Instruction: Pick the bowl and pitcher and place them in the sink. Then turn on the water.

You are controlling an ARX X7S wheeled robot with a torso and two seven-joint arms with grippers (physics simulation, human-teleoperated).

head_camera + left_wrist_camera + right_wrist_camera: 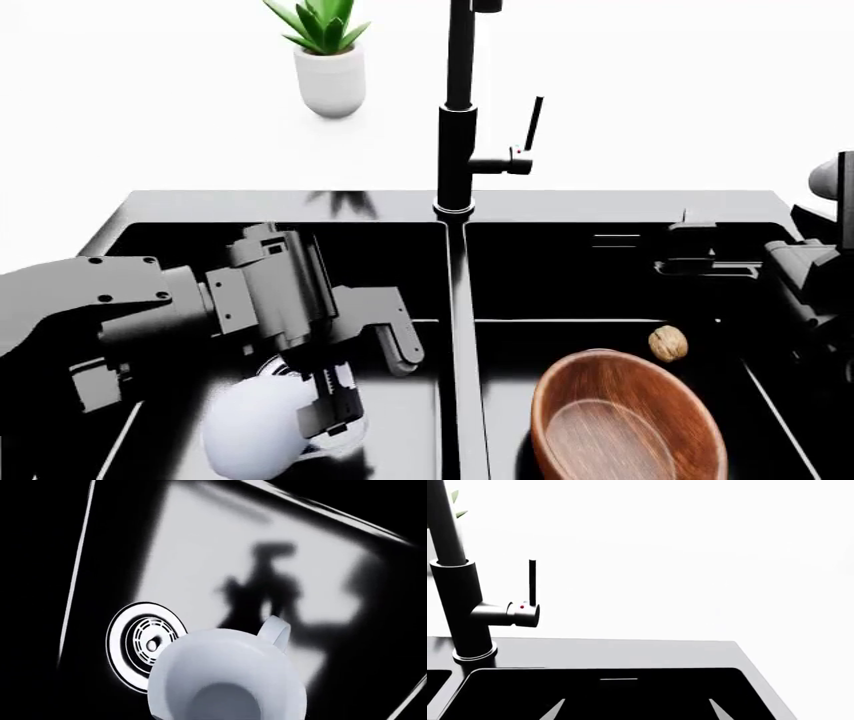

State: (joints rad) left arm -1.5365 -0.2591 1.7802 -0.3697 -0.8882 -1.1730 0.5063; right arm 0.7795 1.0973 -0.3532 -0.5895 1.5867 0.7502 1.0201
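The white pitcher hangs low in the left basin of the black sink. My left gripper is shut on it at the mouth end. In the left wrist view the pitcher's open mouth and looped handle fill the near part and hide my fingers, with the steel drain just beyond. The reddish-brown wooden bowl lies tilted in the right basin. My right gripper is open and empty over the back of the right basin, and its fingertips show wide apart. The black faucet has its lever upright.
A small tan walnut lies in the right basin just behind the bowl. A white pot with a green plant stands on the white counter behind the left basin. The centre divider runs between the basins.
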